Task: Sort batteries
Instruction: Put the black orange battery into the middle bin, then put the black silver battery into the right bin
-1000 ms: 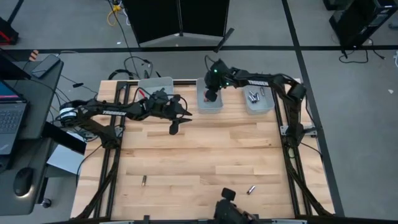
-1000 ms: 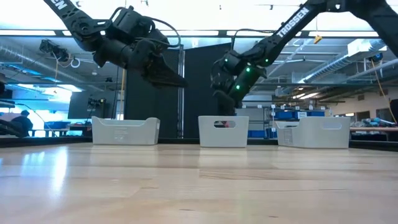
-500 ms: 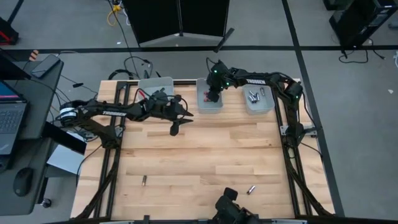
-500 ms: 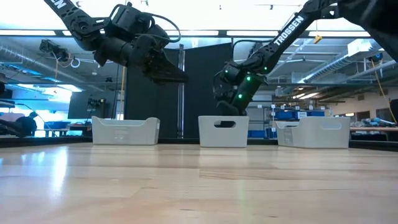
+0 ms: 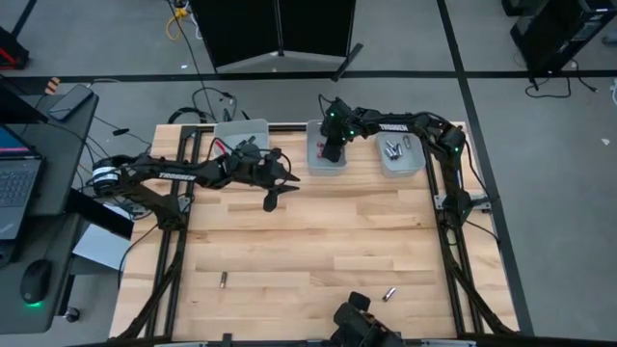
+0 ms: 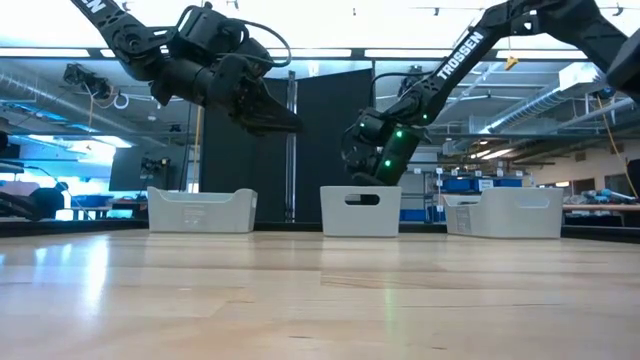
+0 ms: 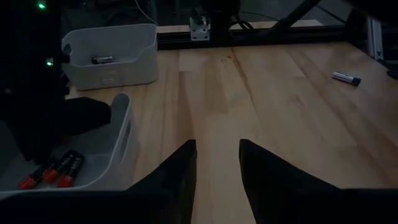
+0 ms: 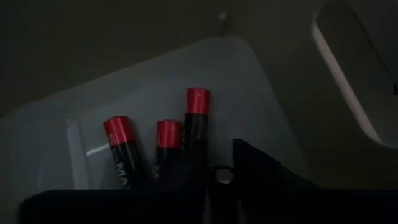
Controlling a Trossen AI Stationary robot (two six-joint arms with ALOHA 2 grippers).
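Right gripper (image 5: 332,150) down inside the middle bin (image 5: 313,164); 3 red-tipped black batteries (image 8: 158,152) lie side by side just ahead of its fingers, long axes along the reach. Whether it grips one: cannot tell. Left gripper (image 7: 216,163) slack and empty, hovering above the table (image 5: 308,231). 2 loose batteries (image 5: 223,280) near the front edge, well apart from both arms.

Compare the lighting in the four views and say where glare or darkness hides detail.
High view: even light, table clear. Low view: bright ceiling lights behind, sheen on the wood, arms silhouetted. Left wrist view: dim, fingers dark shapes. Right wrist view: darkest, only the red-capped batteries in the bin stand out.
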